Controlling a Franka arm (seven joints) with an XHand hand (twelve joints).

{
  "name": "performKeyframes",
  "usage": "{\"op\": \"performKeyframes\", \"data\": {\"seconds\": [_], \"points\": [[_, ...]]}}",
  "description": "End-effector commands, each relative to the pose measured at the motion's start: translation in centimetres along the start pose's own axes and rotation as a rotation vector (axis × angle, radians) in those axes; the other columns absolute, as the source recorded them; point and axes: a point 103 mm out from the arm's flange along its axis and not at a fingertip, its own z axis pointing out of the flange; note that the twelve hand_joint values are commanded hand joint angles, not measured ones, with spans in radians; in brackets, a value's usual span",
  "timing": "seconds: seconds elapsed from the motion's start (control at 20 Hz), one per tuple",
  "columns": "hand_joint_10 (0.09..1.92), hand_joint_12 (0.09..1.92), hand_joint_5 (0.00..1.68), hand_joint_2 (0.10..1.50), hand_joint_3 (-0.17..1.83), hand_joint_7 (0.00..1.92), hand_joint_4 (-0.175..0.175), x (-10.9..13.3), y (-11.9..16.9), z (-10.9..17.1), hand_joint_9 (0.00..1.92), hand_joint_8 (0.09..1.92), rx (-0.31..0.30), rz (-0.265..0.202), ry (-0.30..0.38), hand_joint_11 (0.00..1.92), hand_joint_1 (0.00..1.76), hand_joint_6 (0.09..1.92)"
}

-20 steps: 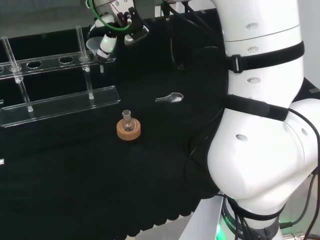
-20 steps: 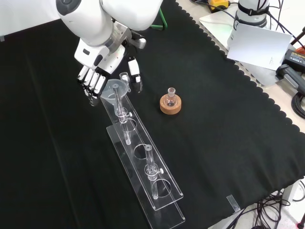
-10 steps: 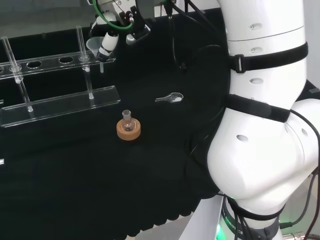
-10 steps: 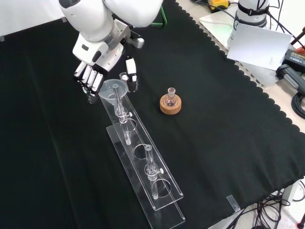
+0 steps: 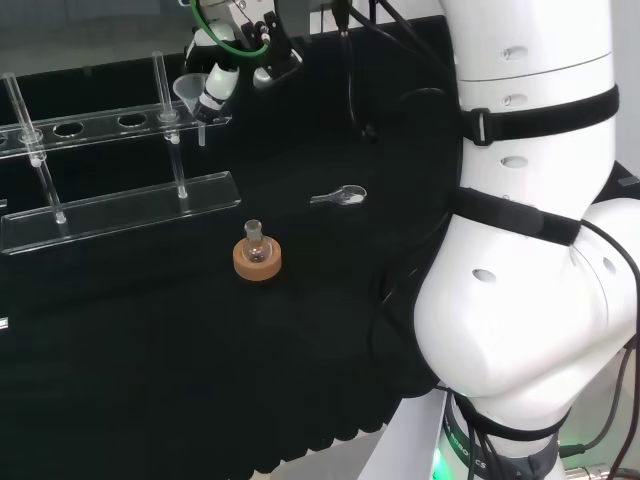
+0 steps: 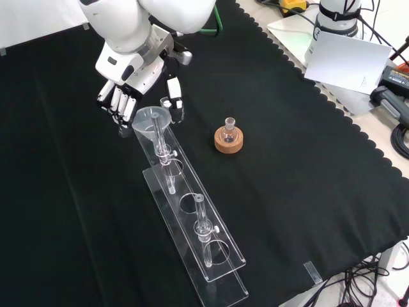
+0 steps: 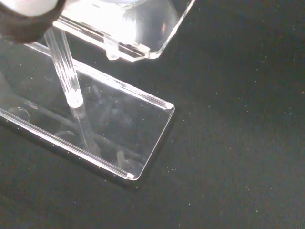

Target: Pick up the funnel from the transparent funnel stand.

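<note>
In the front view we see our hand (image 6: 131, 70) at the funnel (image 6: 151, 119), fingers (image 6: 118, 102) at 9 o'clock, thumb at 3, curled around its rim above the stand (image 6: 214, 256).

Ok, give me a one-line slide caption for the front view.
The hand closes around a clear funnel at the end of the transparent stand; a small flask on a cork ring stands nearby.
</note>
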Motion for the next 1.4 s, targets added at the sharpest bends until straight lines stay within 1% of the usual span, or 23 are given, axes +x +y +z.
{"op": "performKeyframes", "data": {"seconds": [0.05,0.15,0.2,0.3,0.35,0.45,0.6,0.7,0.8,1.05,1.15,1.3,1.4], "points": [[0.56,1.55,0.64,0.72,0.1,0.77,0.039,0.3,0.1,0.0,0.59,0.47,0.0,0.008,0.005,0.0,0.77,0.09],[0.55,1.55,0.67,0.71,0.12,0.81,0.043,0.4,0.4,-0.1,0.62,0.46,0.008,0.013,0.002,0.0,0.78,0.09],[0.54,1.56,0.69,0.71,0.13,0.83,0.048,0.5,0.5,-0.2,0.63,0.46,-0.003,0.013,0.001,0.0,0.79,0.09],[0.5,1.57,0.72,0.69,0.17,0.89,0.054,0.7,0.5,-0.4,0.67,0.43,-0.039,0.013,-0.005,0.0,0.79,0.1],[0.48,1.57,0.73,0.68,0.2,0.92,0.057,0.8,0.4,-0.5,0.7,0.42,-0.069,0.015,-0.012,0.0,0.8,0.11],[0.42,1.57,0.83,0.63,0.31,1.02,0.082,0.8,0.3,-0.8,0.82,0.4,-0.115,0.016,-0.015,0.05,0.83,0.23],[0.34,1.54,0.9,0.55,0.48,1.18,0.109,0.6,0.1,-1.0,0.98,0.39,-0.148,0.015,-0.022,0.14,0.87,0.45],[0.31,1.51,0.94,0.52,0.55,1.25,0.127,0.4,0.0,-1.1,1.06,0.4,-0.156,0.016,-0.017,0.19,0.89,0.53],[0.28,1.49,0.97,0.51,0.58,1.29,0.138,0.2,-0.2,-1.3,1.11,0.41,-0.163,0.019,-0.01,0.23,0.91,0.55],[0.26,1.45,1.01,0.49,0.62,1.33,0.146,-0.3,-0.5,-1.6,1.17,0.41,-0.172,0.029,0.006,0.31,0.93,0.56],[0.25,1.43,1.02,0.49,0.62,1.34,0.145,-0.6,-0.8,-1.9,1.19,0.41,-0.18,0.013,0.015,0.34,0.93,0.56],[0.25,1.42,1.02,0.49,0.63,1.34,0.143,-0.7,-1.3,-2.6,1.2,0.41,-0.192,0.022,0.014,0.37,0.93,0.56],[0.24,1.41,1.02,0.49,0.64,1.34,0.139,-1.2,-2.2,-3.5,1.21,0.41,-0.201,0.038,0.028,0.39,0.93,0.55]]}}
